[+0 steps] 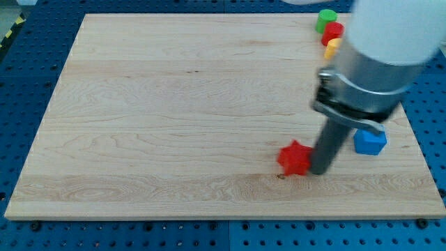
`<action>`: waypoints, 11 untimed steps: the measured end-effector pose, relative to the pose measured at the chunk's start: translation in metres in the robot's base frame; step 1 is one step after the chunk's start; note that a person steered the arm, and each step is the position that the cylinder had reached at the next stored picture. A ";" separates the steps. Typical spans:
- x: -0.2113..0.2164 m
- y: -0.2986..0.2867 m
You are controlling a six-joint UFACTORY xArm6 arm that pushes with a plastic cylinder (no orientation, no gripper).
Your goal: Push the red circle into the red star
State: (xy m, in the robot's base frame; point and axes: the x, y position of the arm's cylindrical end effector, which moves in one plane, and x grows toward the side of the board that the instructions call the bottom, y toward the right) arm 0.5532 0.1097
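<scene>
Plywood board [174,125], pale with visible grain, fills most of the view on a blue pegboard bench [21,84]. No fingers on this arm, just a dark matte rod; my tip [318,171] sits touching the red star [294,158] on its right side. Glossy blue block [369,141] is just right of the rod. Red circle [333,31] sits well apart at top right, touching the green block [325,18] and yellow block [332,47].

The arm comes down from the view's top right, and my tip [319,171] stands upright at the lower right.
</scene>
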 end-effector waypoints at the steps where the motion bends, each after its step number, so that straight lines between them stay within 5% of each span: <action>1: -0.002 -0.020; 3: 0.036 0.162; 5: 0.024 0.225; 9: -0.220 0.198; 11: -0.258 0.177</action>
State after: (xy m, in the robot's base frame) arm 0.2949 0.2865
